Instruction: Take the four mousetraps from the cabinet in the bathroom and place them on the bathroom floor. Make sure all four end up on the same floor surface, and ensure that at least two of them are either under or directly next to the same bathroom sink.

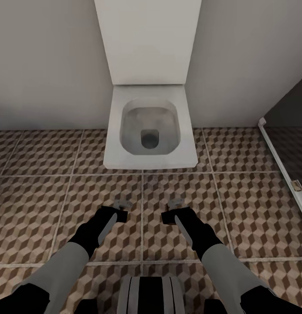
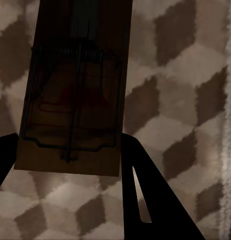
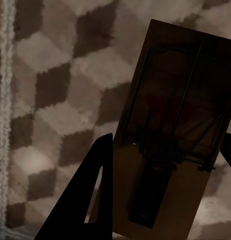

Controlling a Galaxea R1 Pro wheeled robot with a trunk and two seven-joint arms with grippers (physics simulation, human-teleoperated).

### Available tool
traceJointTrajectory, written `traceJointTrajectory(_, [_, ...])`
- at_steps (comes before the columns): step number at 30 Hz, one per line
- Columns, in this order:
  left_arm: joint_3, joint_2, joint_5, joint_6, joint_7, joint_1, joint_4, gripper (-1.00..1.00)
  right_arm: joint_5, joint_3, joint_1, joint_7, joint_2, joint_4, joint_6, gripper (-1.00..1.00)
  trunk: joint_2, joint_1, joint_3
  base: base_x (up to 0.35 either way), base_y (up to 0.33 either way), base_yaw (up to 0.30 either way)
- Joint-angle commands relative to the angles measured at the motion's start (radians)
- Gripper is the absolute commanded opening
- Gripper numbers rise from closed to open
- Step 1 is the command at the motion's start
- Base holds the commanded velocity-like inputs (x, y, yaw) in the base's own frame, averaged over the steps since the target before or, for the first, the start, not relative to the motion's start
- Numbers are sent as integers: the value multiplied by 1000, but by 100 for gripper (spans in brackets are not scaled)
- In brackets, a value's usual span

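left tool (image 1: 121,209): closed on a mousetrap (image 2: 75,90), the board clamped between its dark fingers (image 2: 155,200) above the bathroom floor (image 1: 46,196)
right tool (image 1: 172,210): gripping a second mousetrap (image 3: 175,140) the same way
toilet (image 1: 151,131): white, straight ahead against the wall
shower door (image 1: 283,165): at the right edge
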Motion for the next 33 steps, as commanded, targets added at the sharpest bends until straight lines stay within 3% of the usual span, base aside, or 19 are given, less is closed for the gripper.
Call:
traceJointTrajectory(1, [-3,1,9,3,8,0,-1,-100,-10,1,0,-1,0,-1,4,-100,0,0,-2,0,0,0])
traceJointTrajectory(10, [-3,1,9,3,8,0,-1,-100,-10,1,0,0,0,-1,3,-100,0,0,-4,0,0,0])
traceJointTrajectory(16, [-3,1,9,3,8,0,0,-100,-10,1,0,0,0,-1,3,-100,-2,3,-30,0,0,0])
traceJointTrajectory(22, [-3,1,9,3,9,0,0,-100,-10,1,0,0,0,-1,3,-100,-2,3,-38,0,0,0])
traceJointTrajectory(33, [-3,1,9,3,10,0,0,-100,-10,1,0,0,0,-1,3,-100,-2,3,-41,0,0,0])
